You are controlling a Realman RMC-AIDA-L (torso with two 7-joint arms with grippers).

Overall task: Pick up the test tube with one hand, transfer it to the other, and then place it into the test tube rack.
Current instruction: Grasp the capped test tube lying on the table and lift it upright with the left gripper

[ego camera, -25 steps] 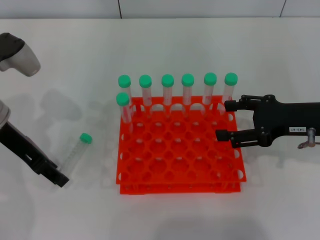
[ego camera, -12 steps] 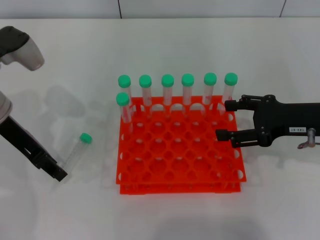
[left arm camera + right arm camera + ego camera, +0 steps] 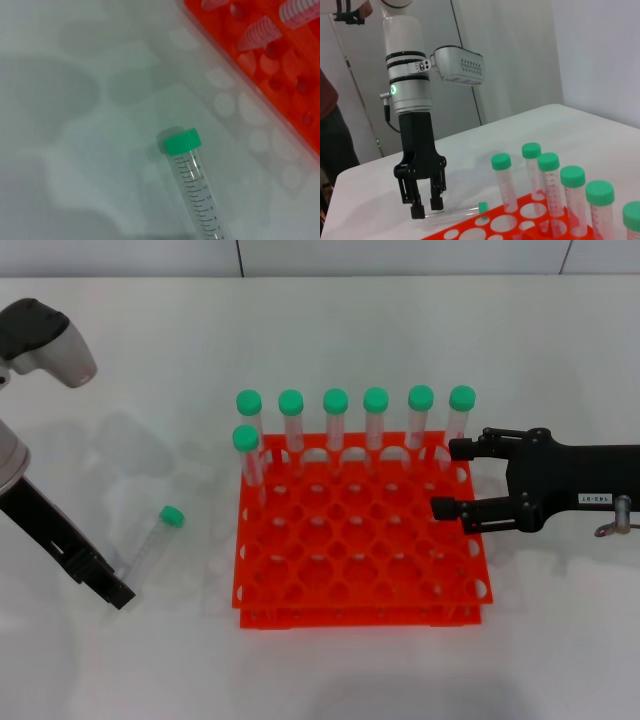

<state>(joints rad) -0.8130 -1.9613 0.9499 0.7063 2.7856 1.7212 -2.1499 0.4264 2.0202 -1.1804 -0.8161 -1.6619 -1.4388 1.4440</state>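
The rack point(image 3: 360, 540) holds seven capped tubes point(image 3: 375, 418) along its twelve o'clock edge. The loose tube point(image 3: 152, 542) lies at nine o'clock, the left gripper point(image 3: 426, 205) open over its bottom end, holding nothing. The right gripper point(image 3: 446, 480) hovers open and empty at three o'clock.

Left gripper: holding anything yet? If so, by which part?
Nothing held. The left gripper hangs open over the bottom end of the loose tube, which lies on the table. The right gripper is open, empty.

Seven green-capped tubes point(image 3: 335, 418) stand upright, six in a far row and one just in front of that row's left end, on a white table point(image 3: 150, 360) backed by a pale wall point(image 3: 515, 55); dark-clothed person point(image 3: 332, 135) at the table's far side.
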